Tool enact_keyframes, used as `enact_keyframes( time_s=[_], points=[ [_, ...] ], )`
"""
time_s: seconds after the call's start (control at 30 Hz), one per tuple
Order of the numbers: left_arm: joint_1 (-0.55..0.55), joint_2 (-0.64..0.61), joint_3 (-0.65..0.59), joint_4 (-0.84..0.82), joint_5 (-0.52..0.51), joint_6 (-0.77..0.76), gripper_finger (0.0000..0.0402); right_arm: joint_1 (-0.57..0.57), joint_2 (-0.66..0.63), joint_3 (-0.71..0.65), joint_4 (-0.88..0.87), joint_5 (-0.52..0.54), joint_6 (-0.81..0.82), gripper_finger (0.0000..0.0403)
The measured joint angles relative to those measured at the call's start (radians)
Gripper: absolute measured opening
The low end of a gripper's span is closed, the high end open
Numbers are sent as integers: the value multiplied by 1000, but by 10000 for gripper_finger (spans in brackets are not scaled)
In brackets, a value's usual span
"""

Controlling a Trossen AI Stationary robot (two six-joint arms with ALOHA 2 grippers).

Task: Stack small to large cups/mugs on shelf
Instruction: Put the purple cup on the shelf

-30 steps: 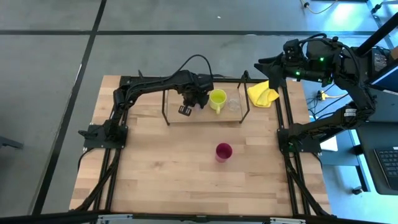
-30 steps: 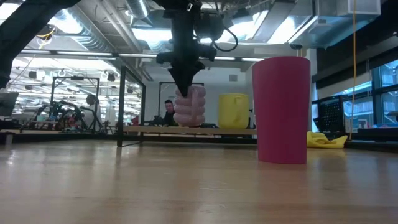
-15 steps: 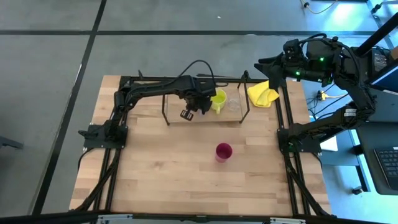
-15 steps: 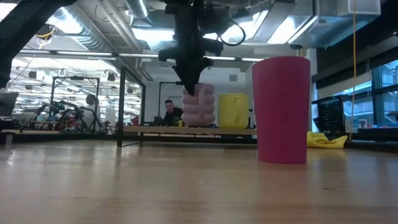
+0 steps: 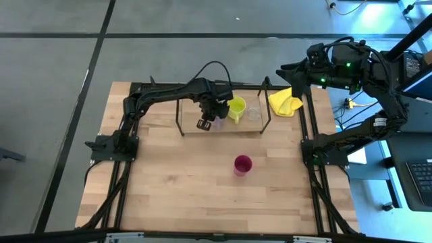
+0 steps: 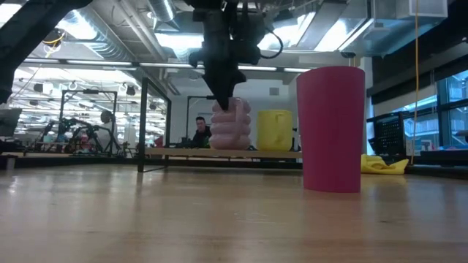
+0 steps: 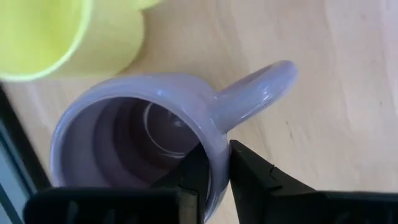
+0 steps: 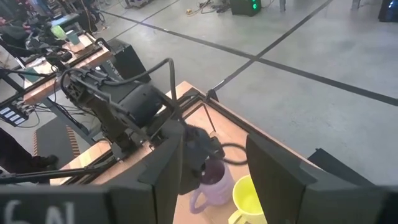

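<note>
Black metal rods frame the low shelf [image 5: 260,116] with its light wood board at the far side of the table in the high view; the left gripper [image 5: 209,120] is over the board's middle, directly beside the yellow-green mug [image 5: 236,107], with the tiny clear glass [image 5: 253,113] further right on the same board. The dark red cup [image 5: 242,165] stands alone on the open wooden table [image 5: 169,175], well apart from the shelf. The crumpled yellow cloth [image 5: 285,102] lies off the shelf's right end. The right arm waits raised beyond the table's far right corner. In the low view, the left gripper [image 6: 224,93] comes down onto the rim of the pale lilac ribbed mug [image 6: 229,130], whose base appears to be at board level, just beside the yellow-green mug [image 6: 274,130]; whether they touch cannot be told. The dark red cup [image 6: 330,128] stands large in the foreground. A person [image 6: 199,131] sits in the room behind. In the left wrist view, the two dark fingers [image 7: 245,171] are clamped on the lilac mug's wall [image 7: 124,124] next to its handle, one inside, one outside. In the right wrist view, the right gripper [image 8: 211,168] has its fingers apart, holding nothing, looking down on the shelf. Judgement: the lilac mug is being set in its place; the next move calls for releasing it, lifting clear without tipping it, then fetching the red cup.
</note>
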Motion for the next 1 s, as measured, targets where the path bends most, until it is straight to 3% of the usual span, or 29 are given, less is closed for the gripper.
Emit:
enact_keyframes(
  time_s=[0.4,1.0],
  points=[
    [11,-1,0,0,-3,-9,114,0,0,0,-4,0,-1,179],
    [11,-1,0,50,-7,105,112,0,0,0,-5,6,-3,179]
  ],
)
